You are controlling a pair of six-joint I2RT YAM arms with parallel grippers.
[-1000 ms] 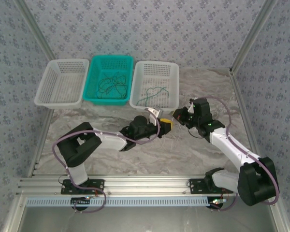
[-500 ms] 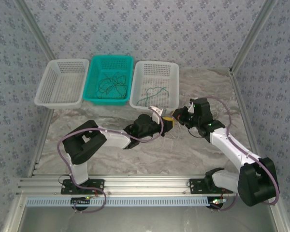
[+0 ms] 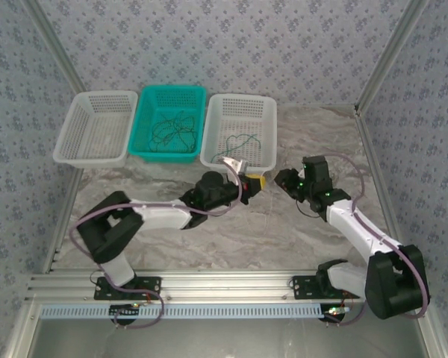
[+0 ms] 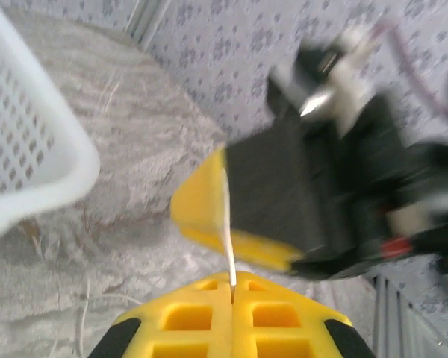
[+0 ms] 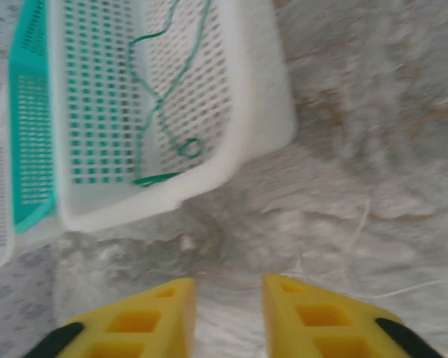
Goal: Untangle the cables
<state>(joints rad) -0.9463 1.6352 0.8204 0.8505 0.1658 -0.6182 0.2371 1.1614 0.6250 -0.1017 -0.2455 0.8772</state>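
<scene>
Hair-thin pale cable (image 4: 229, 257) nipped in yellow left end effector (image 4: 232, 282).

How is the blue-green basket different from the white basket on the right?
The blue-green basket sits in the middle of the row; the white basket is at the right end. The blue-green basket holds a tangled bunch of dark cables; the white basket holds one green cable. Both are the same shape, with walls full of little holes.
</scene>
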